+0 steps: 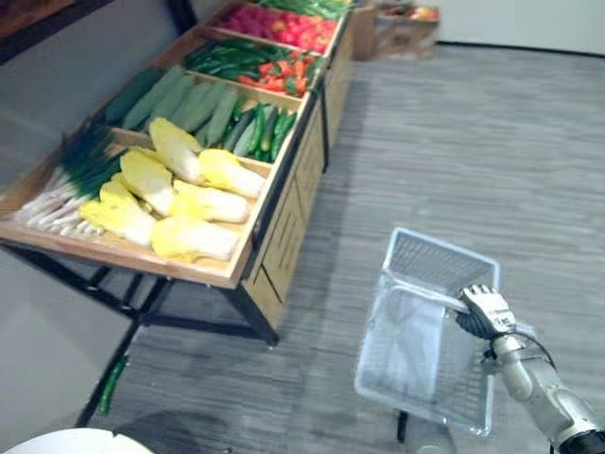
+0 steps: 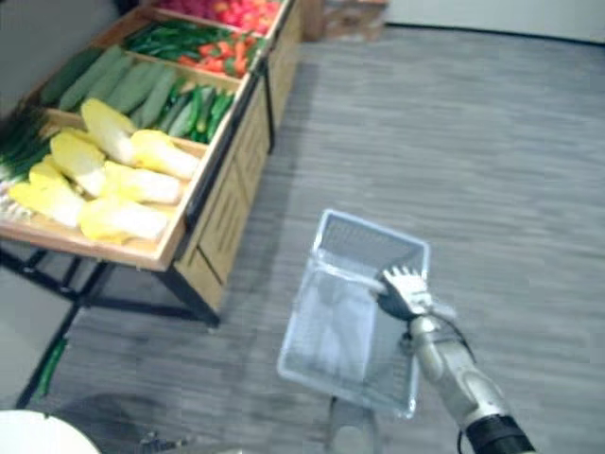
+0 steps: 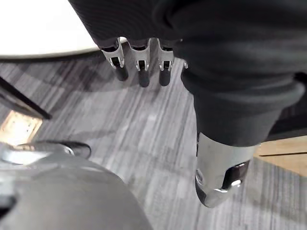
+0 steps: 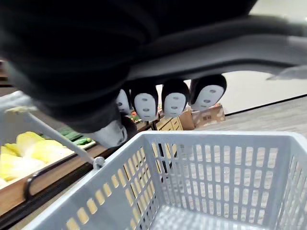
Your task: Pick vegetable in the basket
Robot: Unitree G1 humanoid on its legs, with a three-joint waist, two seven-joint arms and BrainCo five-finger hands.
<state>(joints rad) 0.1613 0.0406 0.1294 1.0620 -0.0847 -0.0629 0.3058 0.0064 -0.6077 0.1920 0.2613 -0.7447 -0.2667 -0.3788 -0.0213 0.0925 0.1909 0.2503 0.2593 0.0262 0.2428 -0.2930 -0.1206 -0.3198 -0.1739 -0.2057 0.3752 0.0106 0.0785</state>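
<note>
My right hand point(image 1: 484, 310) is shut on the handle point(image 1: 425, 288) of a pale grey plastic basket point(image 1: 371, 340), which hangs empty over the floor at the lower right. In the right wrist view the fingers point(image 4: 175, 98) curl round the grey handle point(image 4: 268, 52) above the basket's slotted wall point(image 4: 216, 163). To the left stands a wooden stand point(image 1: 284, 236) with yellow cabbages point(image 1: 189, 203), leeks point(image 1: 76, 175), cucumbers point(image 1: 260, 128), pale green gourds point(image 1: 184, 99), peppers point(image 1: 255, 61) and red tomatoes point(image 1: 284, 24). My left hand point(image 3: 143, 72) hangs over the floor, fingers relaxed and holding nothing.
A green vegetable point(image 1: 112, 383) lies on the floor under the stand's near corner. Cardboard boxes point(image 1: 406, 28) sit at the back past the stand. A white round surface point(image 1: 76, 443) shows at the lower left. Grey plank floor point(image 1: 473, 142) spreads to the right.
</note>
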